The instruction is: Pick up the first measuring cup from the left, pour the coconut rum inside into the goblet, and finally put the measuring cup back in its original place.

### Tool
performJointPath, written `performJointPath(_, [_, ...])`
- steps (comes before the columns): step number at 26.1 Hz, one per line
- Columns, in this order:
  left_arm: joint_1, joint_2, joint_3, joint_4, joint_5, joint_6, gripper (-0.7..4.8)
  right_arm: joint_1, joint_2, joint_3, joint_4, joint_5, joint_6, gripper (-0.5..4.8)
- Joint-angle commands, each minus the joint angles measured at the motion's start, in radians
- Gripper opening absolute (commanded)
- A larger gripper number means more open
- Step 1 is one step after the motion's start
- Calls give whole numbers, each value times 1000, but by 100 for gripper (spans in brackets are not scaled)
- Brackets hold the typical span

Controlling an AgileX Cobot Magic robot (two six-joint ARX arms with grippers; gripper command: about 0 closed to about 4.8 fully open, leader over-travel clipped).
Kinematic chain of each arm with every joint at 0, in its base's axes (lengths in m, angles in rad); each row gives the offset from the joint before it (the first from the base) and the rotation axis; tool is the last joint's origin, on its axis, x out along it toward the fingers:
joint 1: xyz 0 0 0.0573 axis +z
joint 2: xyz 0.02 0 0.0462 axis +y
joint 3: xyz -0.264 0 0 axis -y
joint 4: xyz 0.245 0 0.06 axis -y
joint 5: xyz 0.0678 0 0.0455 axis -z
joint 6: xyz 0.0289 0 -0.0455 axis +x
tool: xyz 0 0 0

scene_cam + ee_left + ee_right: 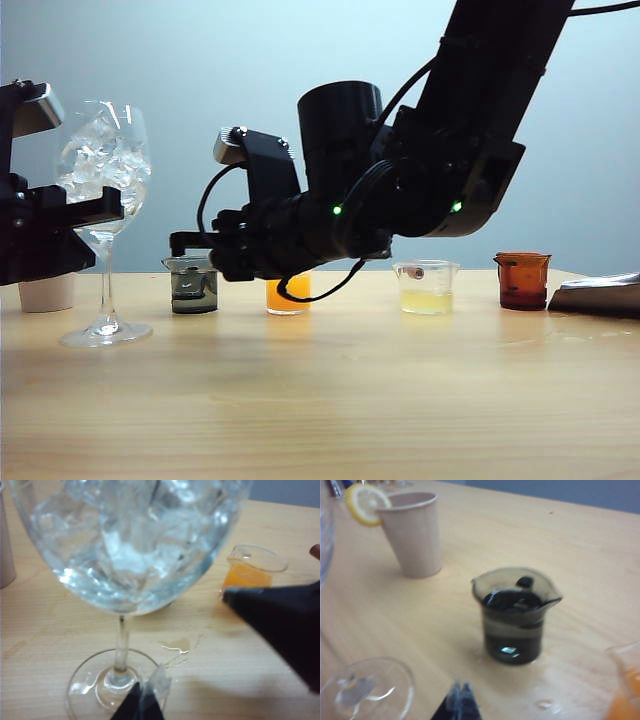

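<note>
Your left hand [100, 212] is clamped shut on nothing, beside the goblet's ice-filled bowl on its thin stem. Your right hand [460, 700] hovers just short of the first measuring cup [194, 284], its tips pressed together and gripping nothing; the cup stands upright on the bench [330, 400], just beside the goblet's foot, with the coconut rum [512, 640] untouched inside. Only the right wrist view shows the lemon slice on the paper cup [415, 535]. Only the left wrist view shows a small spill [177, 650] near the goblet's foot.
</note>
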Motion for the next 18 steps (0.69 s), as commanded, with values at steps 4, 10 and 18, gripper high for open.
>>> performJointPath(4, [1, -21, -14, 28, 3, -25, -5, 39, 0, 3, -17, 23, -38, -4])
performJointPath(10, [1, -89, -58, 18, -8, -22, -5, 42, 1, 6, -71, 21, -37, -4])
performJointPath(18, [1, -98, -60, -6, -49, -26, -5, 50, 39, 73, -145, 10, -35, -4])
